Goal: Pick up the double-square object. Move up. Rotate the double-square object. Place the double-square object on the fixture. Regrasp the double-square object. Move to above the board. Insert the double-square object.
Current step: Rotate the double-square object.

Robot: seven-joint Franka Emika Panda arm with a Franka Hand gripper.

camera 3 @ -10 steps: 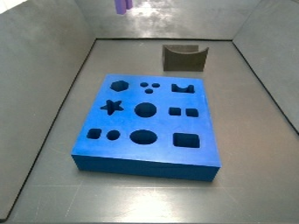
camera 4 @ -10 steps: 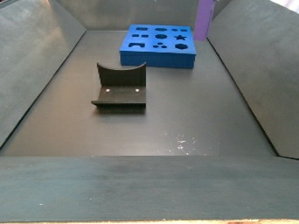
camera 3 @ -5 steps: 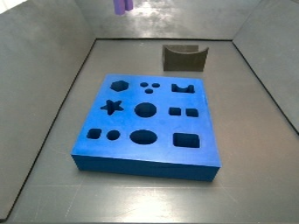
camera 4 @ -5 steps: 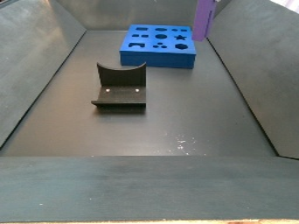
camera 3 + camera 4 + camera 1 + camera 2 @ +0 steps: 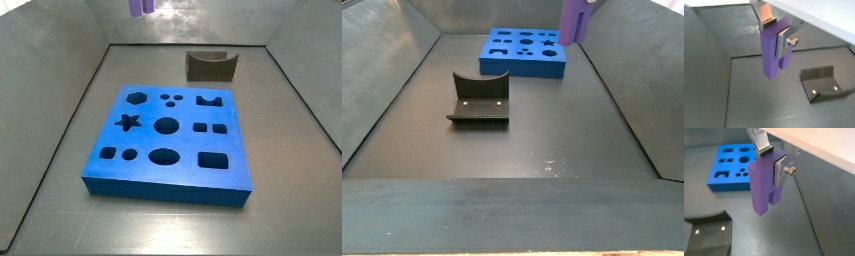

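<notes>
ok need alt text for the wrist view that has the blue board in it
The claw holds the purple double-square object upright between its silver fingers, well above the grey floor. The blue board with dark cut-outs lies beyond it, and part of the dark fixture shows in a corner.

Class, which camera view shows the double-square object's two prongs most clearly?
A wrist view: the double-square object hangs full length in the gripper, its notched end showing. The second wrist picture shows it too, the notch less plainly. Both side views catch only a small purple piece at the frame's top.
</notes>
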